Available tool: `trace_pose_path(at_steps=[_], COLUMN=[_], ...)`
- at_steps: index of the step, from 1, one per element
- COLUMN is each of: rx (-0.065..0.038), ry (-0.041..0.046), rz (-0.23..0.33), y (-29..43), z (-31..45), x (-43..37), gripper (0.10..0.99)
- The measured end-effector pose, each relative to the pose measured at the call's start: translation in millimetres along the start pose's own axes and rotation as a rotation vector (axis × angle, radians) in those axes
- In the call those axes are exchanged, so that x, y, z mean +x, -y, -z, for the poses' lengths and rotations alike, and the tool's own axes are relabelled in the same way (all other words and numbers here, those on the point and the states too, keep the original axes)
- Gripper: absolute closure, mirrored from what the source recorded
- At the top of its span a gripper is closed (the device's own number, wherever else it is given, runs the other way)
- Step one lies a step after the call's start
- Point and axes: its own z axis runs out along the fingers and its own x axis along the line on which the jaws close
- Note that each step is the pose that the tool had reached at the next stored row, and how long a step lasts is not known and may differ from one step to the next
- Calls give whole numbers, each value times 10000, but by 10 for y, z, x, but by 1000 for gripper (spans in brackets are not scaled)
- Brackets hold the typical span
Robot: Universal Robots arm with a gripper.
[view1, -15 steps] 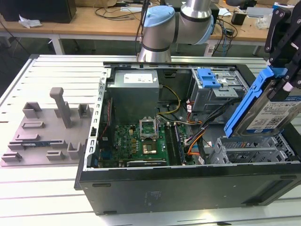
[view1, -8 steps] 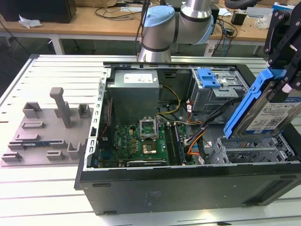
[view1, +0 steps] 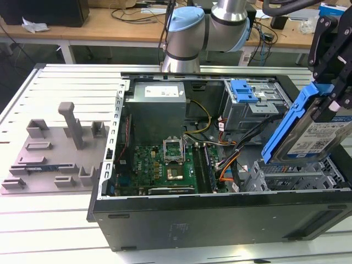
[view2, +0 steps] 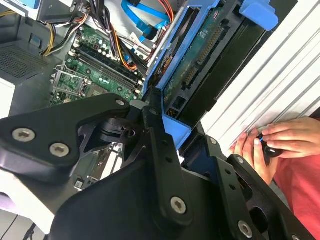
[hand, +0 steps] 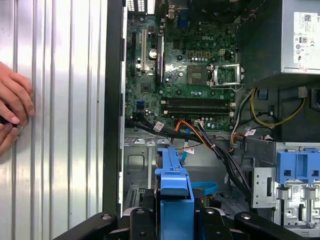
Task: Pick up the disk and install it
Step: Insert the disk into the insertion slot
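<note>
The disk is a silver drive with a white-and-blue label in a bright blue rail bracket. It hangs tilted over the grey drive cage at the exterior view's right, in the open computer case. My gripper comes down from the upper right and is shut on it. In the second wrist view the black fingers clamp the disk by its blue frame, green circuit side showing. The first wrist view looks along the disk edge-on, with the gripper around it, above the case's empty bay.
Inside the case lie the motherboard, a grey power-supply box, a blue latch on a metal cage and loose cables. A grey fixture plate sits at the exterior view's left. A person's hand rests on the ribbed table beside the case.
</note>
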Motion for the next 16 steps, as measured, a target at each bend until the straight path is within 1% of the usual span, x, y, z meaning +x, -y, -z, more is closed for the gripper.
trace_pose_path(at_steps=[11,16], rx=[0,0], ry=[0,2], rz=[0,0], y=[9,10], z=[-65,-99], x=[18,40], gripper=[722,722])
